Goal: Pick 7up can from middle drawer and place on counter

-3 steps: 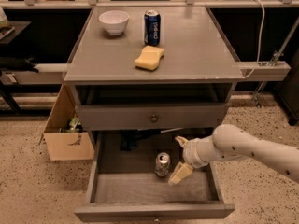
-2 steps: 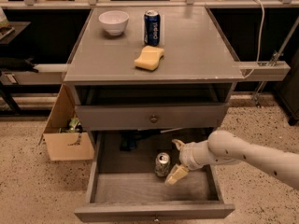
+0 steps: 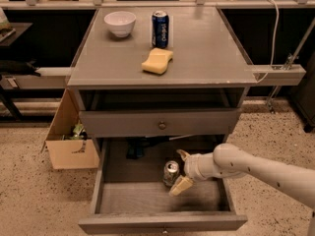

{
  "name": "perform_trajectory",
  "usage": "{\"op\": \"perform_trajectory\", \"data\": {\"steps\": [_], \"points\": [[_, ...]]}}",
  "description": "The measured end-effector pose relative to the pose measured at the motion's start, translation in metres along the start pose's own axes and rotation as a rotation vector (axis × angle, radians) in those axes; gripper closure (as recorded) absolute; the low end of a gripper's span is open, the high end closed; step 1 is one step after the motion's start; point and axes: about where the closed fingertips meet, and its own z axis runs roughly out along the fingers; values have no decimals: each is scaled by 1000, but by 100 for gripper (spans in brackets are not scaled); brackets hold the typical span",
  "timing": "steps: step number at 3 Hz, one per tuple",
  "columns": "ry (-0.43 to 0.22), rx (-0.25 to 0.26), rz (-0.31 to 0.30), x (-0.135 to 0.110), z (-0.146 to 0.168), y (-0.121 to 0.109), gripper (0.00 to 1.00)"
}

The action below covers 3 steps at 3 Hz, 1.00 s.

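Claw (image 3: 179, 171) nearer, 7up can (image 3: 171, 173) between fingertips (image 3: 180, 186)

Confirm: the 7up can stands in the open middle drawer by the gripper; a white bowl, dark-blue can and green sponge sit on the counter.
Wrong colour: the camera view shows the sponge is yellow, not green. The 7up can does stand in the open middle drawer by the open gripper, and the white bowl, dark-blue can and sponge sit on the counter.
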Motion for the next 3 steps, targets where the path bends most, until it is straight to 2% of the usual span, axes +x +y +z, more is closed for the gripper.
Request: {"op": "perform_trajectory", "data": {"steps": [1,2,3], "points": [[-21,-8,-5,-1,13,2,15],[-36,-14,-3,-2,20,2,38],[-66,10,-12,-5,6,-2,62]]}}
